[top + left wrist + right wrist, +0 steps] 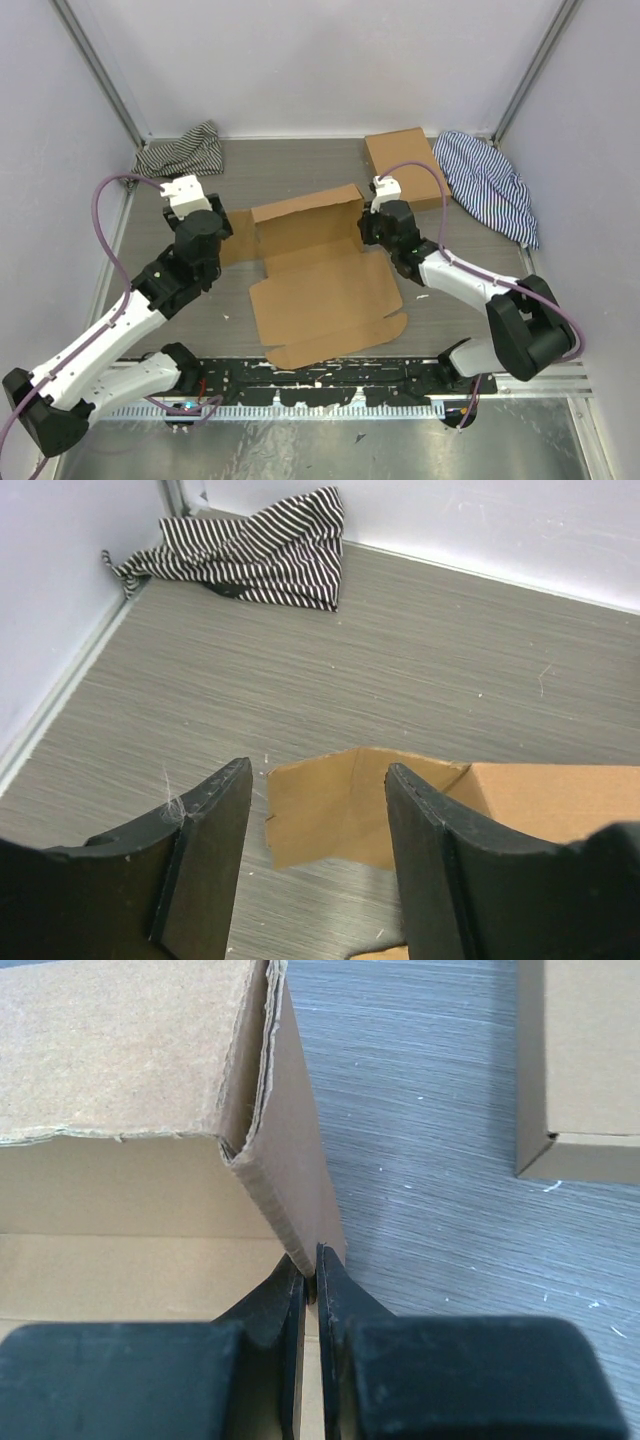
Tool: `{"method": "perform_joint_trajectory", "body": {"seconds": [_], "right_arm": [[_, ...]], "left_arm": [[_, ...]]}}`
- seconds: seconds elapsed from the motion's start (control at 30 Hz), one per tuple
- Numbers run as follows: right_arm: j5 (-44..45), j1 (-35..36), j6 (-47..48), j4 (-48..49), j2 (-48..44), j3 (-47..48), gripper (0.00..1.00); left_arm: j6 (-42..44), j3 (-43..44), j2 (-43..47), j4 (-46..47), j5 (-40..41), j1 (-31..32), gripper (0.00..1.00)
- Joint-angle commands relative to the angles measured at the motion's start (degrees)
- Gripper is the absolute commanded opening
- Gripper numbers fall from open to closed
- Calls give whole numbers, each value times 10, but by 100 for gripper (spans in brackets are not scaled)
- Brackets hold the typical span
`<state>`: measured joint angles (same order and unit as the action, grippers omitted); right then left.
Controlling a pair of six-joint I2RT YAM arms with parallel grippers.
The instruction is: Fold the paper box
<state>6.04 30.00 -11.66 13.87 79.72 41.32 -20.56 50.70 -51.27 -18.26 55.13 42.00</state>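
- paper box [325, 290]: mid-table between the two arms, mostly flat. Back wall is raised, right side wall stands upright, big lid panel lies flat toward the arm bases.
- right gripper [311, 1265]: jaws nearly closed, pinching the thin edge of the upright right wall.
- left gripper [318, 790]: jaws wide apart, holding nothing. The left side flap [320, 815] shows in the gap below and looks untouched.
- Step in hand, my read: raise the left flap to match the right wall. The right grip should anchor the sheet while the left straddles the flap edge, closes near the crease and swings it up along the score without twisting.
- Risk: thin board may buckle off-crease, or the sheet may slide.
- Material: plain brown corrugated card, matte, with a fluted ragged edge at the corner and rounded die-cut tabs in front.
- table [300, 170]: grey wood-grain, smooth-looking.
- smaller brown box [402, 160]: closed, back right, apart from the paper box.
- striped cloths: crumpled and soft, one back left [182, 150], one back right [490, 185].
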Motion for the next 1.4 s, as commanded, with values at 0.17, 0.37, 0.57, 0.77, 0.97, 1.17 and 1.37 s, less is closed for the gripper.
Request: {"method": "perform_joint_trajectory", "body": {"seconds": [0.17, 0.37, 0.57, 0.77, 0.97, 1.17, 1.37], "right_arm": [[76, 4, -41, 69, -49, -40, 1], [102, 5, -54, 139, -29, -61, 1], [94, 5, -58, 135, -24, -58, 1], [69, 5, -41, 76, -24, -22, 1], [36, 4, -34, 60, -4, -3, 1], [11, 3, -32, 40, 30, 23, 1], [-9, -2, -41, 34, 51, 34, 1]], "left_arm": [[-50, -71, 51, 71, -115, -46, 62], [-78, -95, 78, 37, -72, -46, 62], [-119, -133, 85, 26, -36, -53, 61], [-137, -144, 60, 93, -161, -111, 60], [-82, -43, -24, 132, -299, -181, 59], [-98, 28, -73, 141, -361, -327, 60], [-195, -40, -158, 220, -595, -478, 54]]}}
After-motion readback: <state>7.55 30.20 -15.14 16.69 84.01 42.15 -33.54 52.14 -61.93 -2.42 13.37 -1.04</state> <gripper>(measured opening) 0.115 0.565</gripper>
